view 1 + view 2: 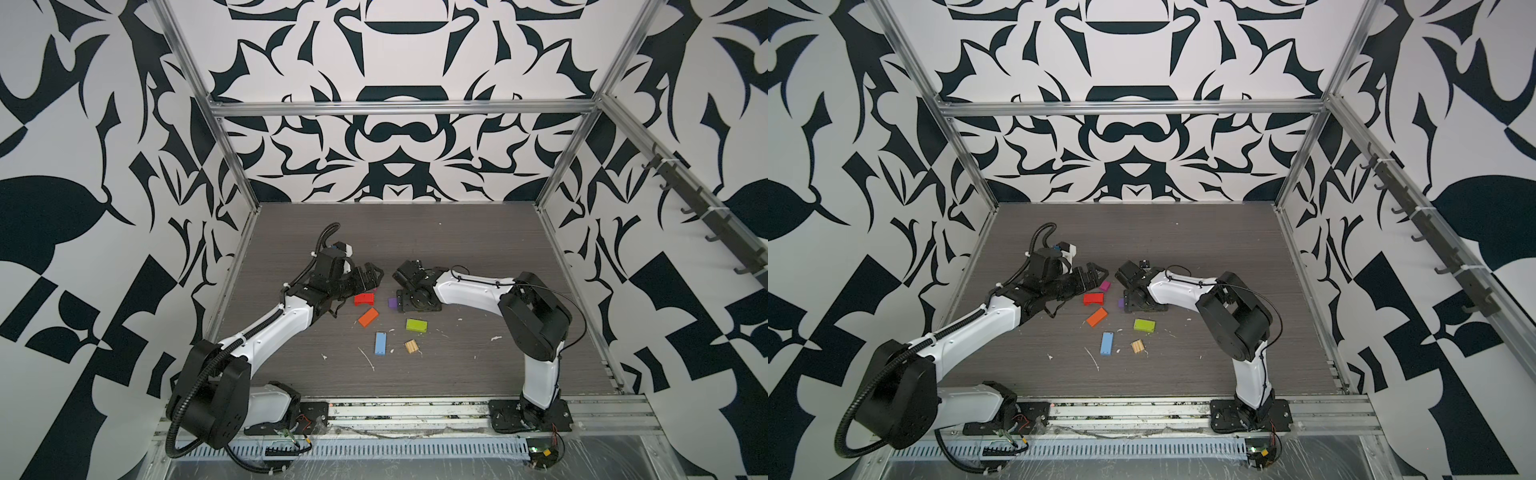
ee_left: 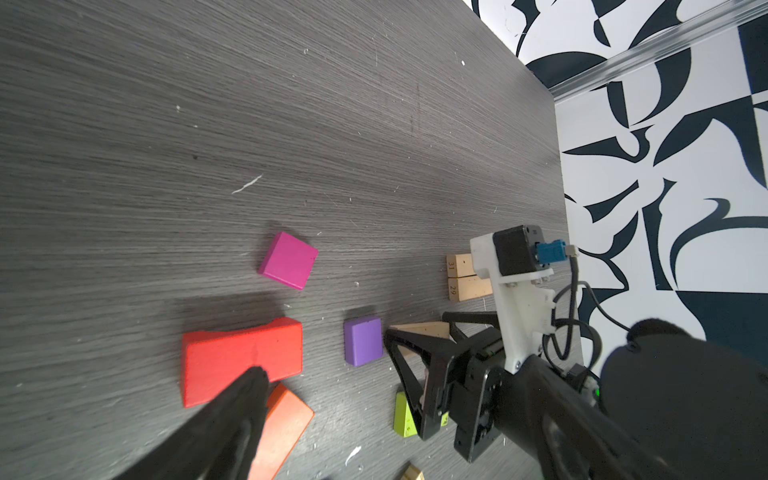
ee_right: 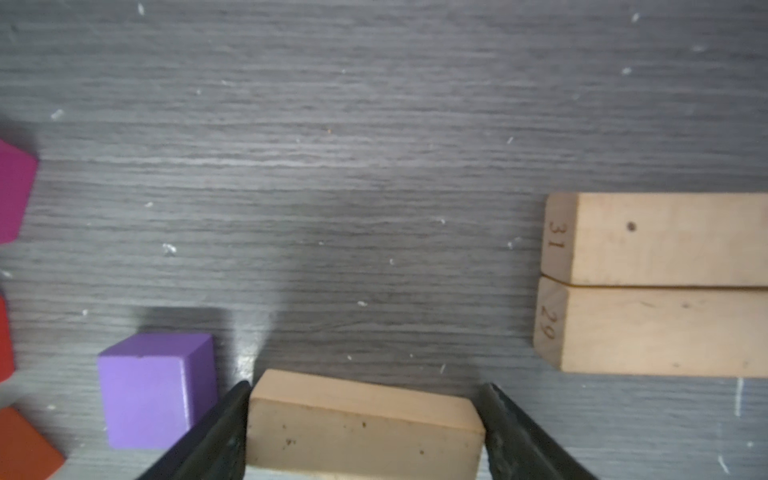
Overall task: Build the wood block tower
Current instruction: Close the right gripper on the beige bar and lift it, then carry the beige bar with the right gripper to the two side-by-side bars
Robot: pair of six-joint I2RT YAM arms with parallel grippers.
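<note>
Starting stage only: the tower was just two tan planks (image 3: 656, 286) lying flat, side by side and touching, near the counter (image 1: 457, 249) centre, not visible in either top view. Right pincer (image 3: 366, 385) was closing around a third tan plank (image 3: 361, 428), apart from that pair. Left pincer (image 1: 372, 277), at its 9 o'clock, stood spread wide and empty. Loose toward 6 o'clock: red block (image 1: 364, 298), orange block (image 1: 368, 317), green block (image 1: 416, 325), blue block (image 1: 380, 343), ridged tan square (image 1: 411, 346). Purple cube (image 1: 392, 302) and magenta cube (image 1: 1105, 285) sat by the pincers. Nothing stacked yet; every colour layer was left, I'd judge.

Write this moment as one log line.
right gripper: closing on tan plank | left gripper: open near red block | nearby: two numbered planks side by side
</note>
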